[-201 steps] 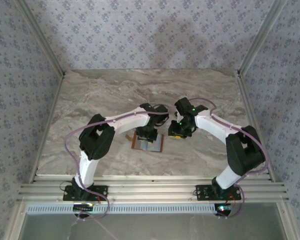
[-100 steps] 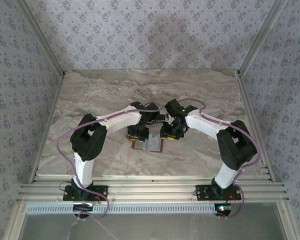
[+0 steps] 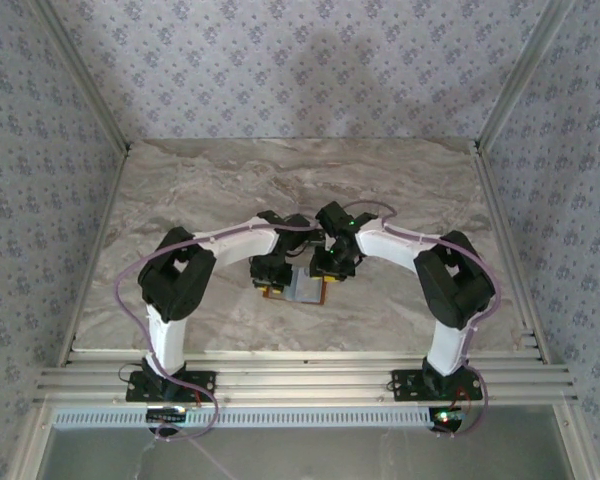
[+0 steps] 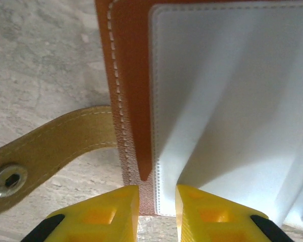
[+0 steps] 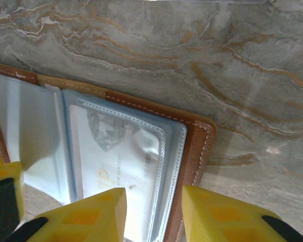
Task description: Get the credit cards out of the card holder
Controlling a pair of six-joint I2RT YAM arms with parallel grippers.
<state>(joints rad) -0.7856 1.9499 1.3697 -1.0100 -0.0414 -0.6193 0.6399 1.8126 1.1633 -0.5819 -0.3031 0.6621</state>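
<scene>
Left claw (image 4: 157, 214): fingertips narrowly apart at the stitched edge of the card holder (image 4: 129, 91); cannot tell whether grasping or released
Right claw (image 5: 154, 222): released, fingers spread over the clear sleeve (image 5: 169, 146)
Card holder position: lying open on the surface (image 3: 230, 180) between both claws, snap strap (image 4: 50, 146) flat beside it
Credit card (image 5: 116, 151): one pale card, seated in the sleeve
Progress: judged early; holder opened, card not yet withdrawn, all extraction remains
</scene>
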